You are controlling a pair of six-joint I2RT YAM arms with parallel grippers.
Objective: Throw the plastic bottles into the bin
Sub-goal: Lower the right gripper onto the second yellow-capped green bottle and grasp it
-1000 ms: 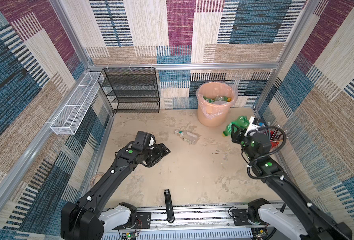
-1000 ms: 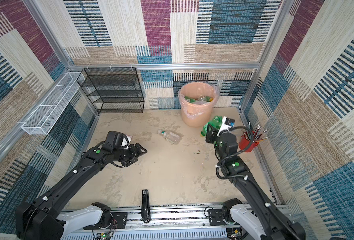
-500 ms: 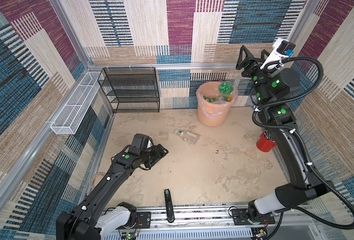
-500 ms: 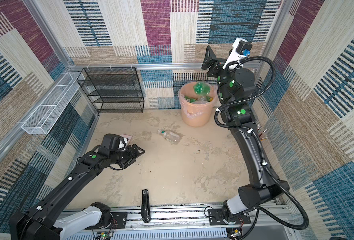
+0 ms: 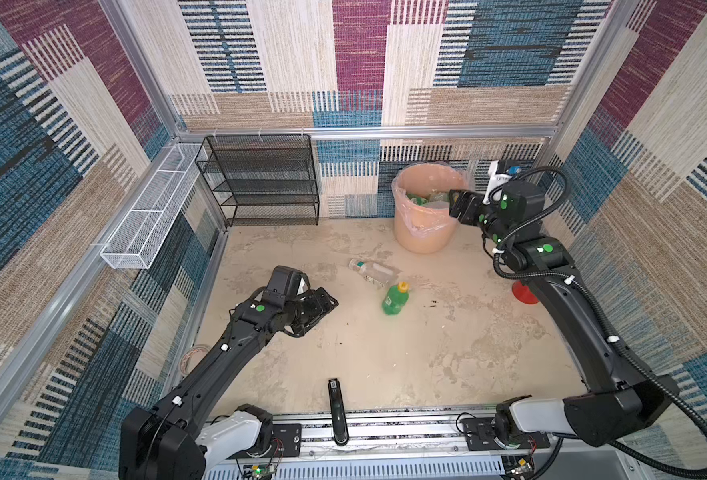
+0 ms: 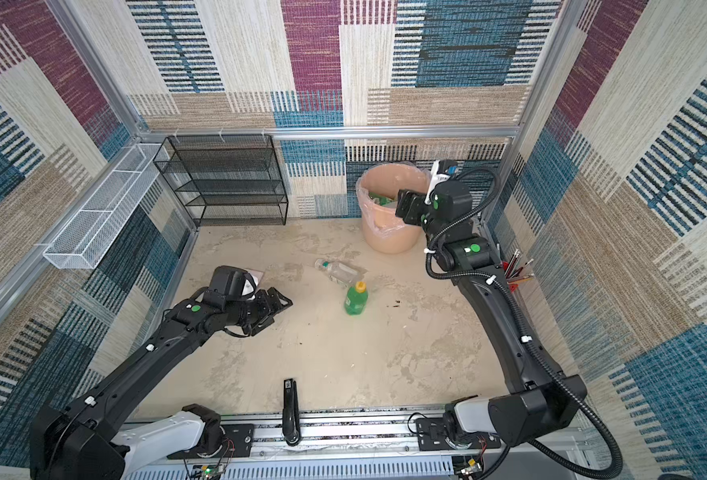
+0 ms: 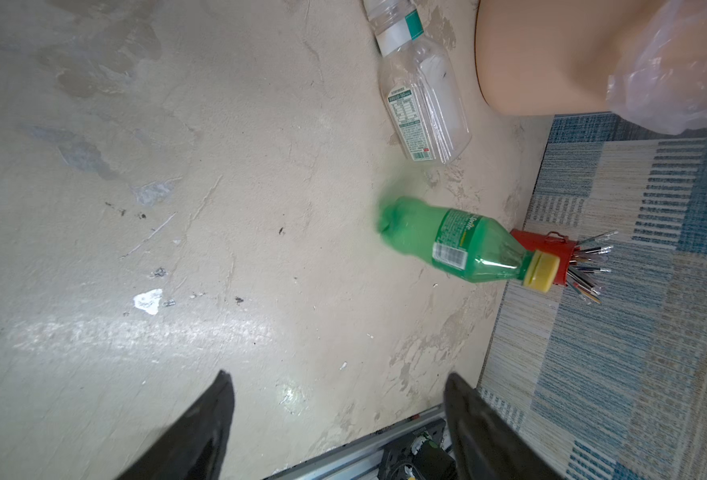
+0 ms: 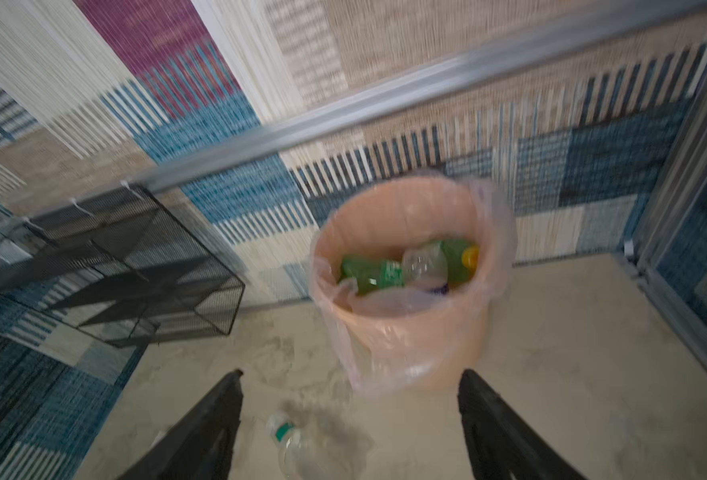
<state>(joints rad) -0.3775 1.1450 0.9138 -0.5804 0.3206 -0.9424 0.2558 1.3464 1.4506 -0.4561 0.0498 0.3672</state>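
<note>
1. Bin: round peach-orange plastic bucket (image 5: 424,237) (image 6: 389,239) with a clear bag liner, at the back wall, right of centre in both top views.
2. Inside it, per the right wrist view: green bottle (image 8: 370,274), crumpled clear bottle (image 8: 424,264), second green bottle (image 8: 464,257) with a yellow cap. The view is blurred, so I can't count any more.
3. On the floor outside the bin: clear plastic bottle (image 5: 374,272) (image 6: 340,271) on its side, near the bucket base. Green plastic bottle with a yellow cap (image 5: 394,299) (image 6: 356,300) is just beside it, cap up and slightly tilted. Its base is blurred in the left wrist view.
4. Small red pencil cup (image 7: 547,249) at the right wall, with a bunch of pens sticking out.
5. Writing: green floor bottle's label reads "Sprite", with a barcode next to it. Clear floor bottle has a teal-and-white neck band and a printed table, too small to read.
6. Left gripper (image 7: 337,376) (image 5: 327,305): low over the floor, apart from both floor bottles, fingers spread, nothing between them.
7. Right gripper (image 8: 352,372) (image 5: 457,203): at the bucket's rim on its right side, fingers apart, nothing between them.
</note>
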